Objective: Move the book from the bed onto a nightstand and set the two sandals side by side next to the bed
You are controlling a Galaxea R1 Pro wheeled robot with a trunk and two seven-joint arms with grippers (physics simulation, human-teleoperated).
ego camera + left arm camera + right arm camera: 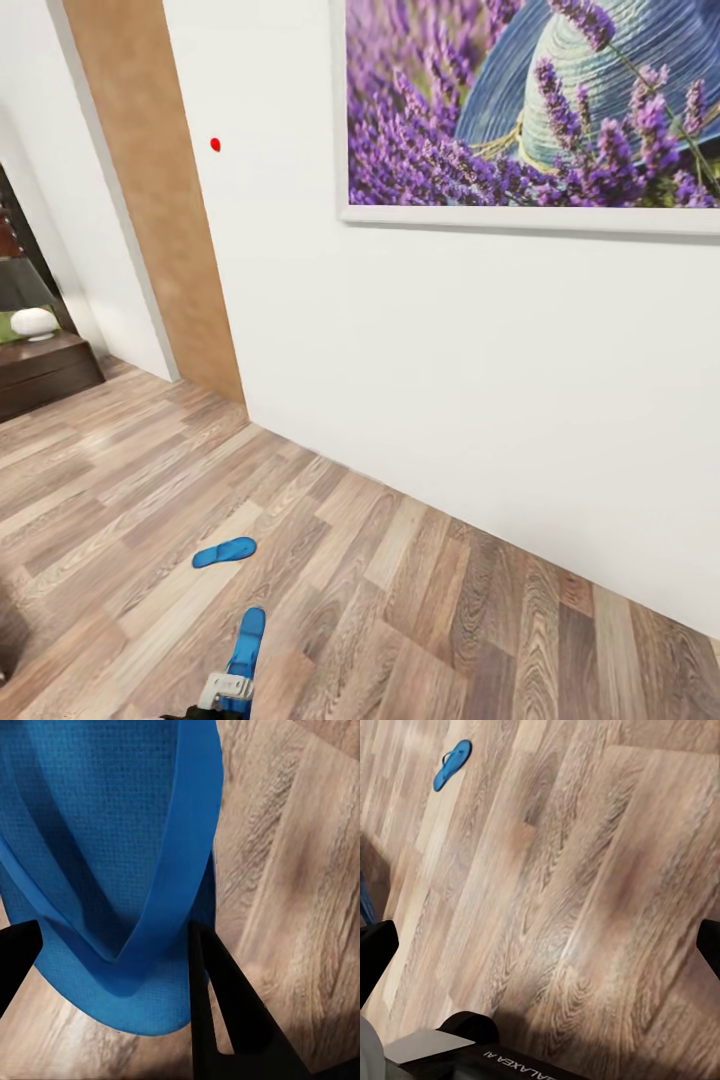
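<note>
My left gripper (112, 945) clamped on one blue sandal (112, 855), toe strap between fingers (217, 1005), sandal held above plank floor (420, 590). Second sandal (224, 551) flat on floor just ahead, near white wall (450, 380) with lavender picture (530, 100). My right gripper (540, 937) spread wide, nothing between fingers. Nightstand (40, 370) far left, through doorway.

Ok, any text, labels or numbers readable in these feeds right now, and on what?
"GALAXEA AI", upside down and cut off by the frame edge, on the dark robot part in the right wrist view.
The lavender picture, the held sandal and the floor sandal carry no text.
</note>
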